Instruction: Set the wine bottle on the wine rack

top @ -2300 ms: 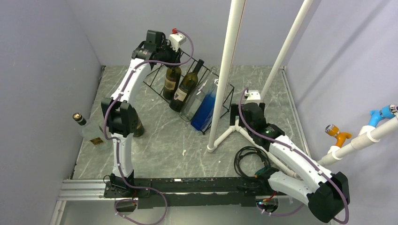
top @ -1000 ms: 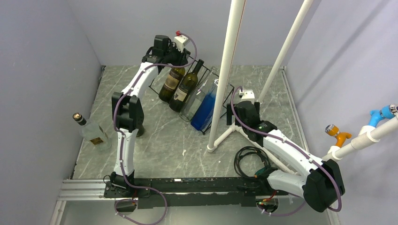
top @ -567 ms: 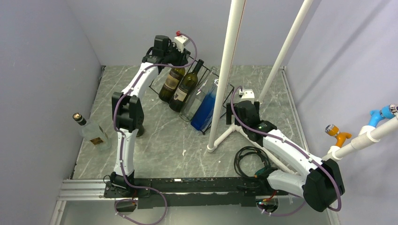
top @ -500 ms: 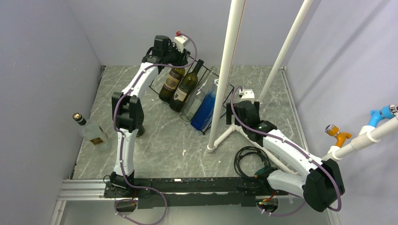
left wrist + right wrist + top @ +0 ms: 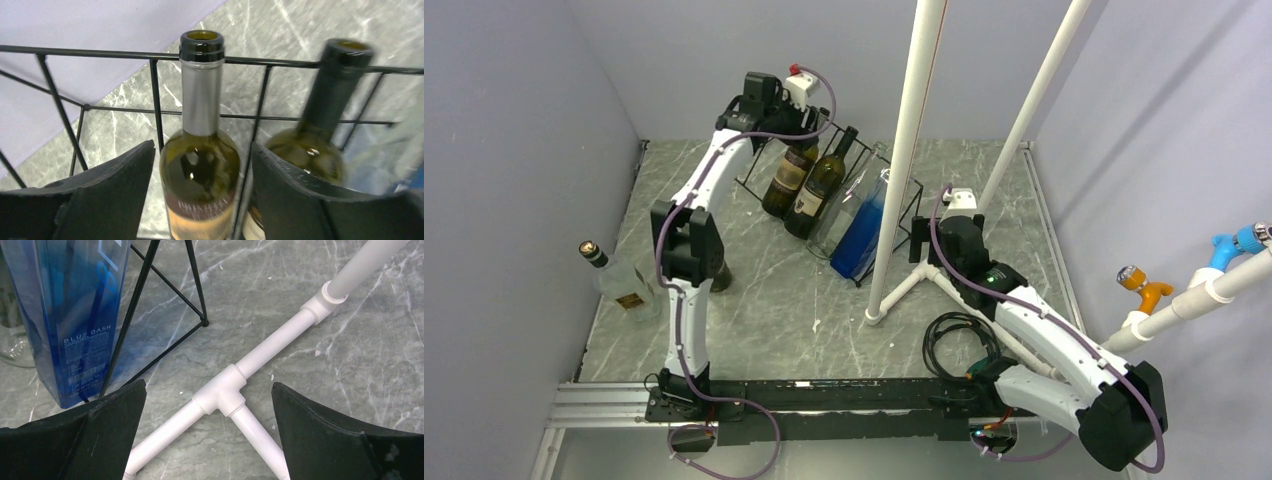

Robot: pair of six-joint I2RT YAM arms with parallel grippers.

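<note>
Wine bottle [image 5: 200,165], olive-green glass with a silver-foil neck and an open mouth, lies in the wine rack [image 5: 100,52]. It fills the second slot from the rack's 9 o'clock end, with its neck leaning over the top wire toward 1 o'clock in the overhead view. The left jaws stand part open on either side of the bottle's shoulder, a slim gap shows at each pad, and they grip nothing. At the bottle's 3 o'clock lies a darker bottle [image 5: 320,145] in the next slot. Beyond it are a clear bottle [image 5: 836,222] and then a blue bottle [image 5: 65,315] at the rack's 3 o'clock end.

The rack sits toward 12 o'clock on the grey marble surface [image 5: 774,290]. A white pipe stand [image 5: 220,390] has its foot just at 3 o'clock of the rack. The right jaws hang wide open above that foot, holding nothing. One more bottle [image 5: 614,282] stands upright at 9 o'clock of the surface, close to the wall. A coil of black cable [image 5: 954,342] rests at about 5 o'clock.
</note>
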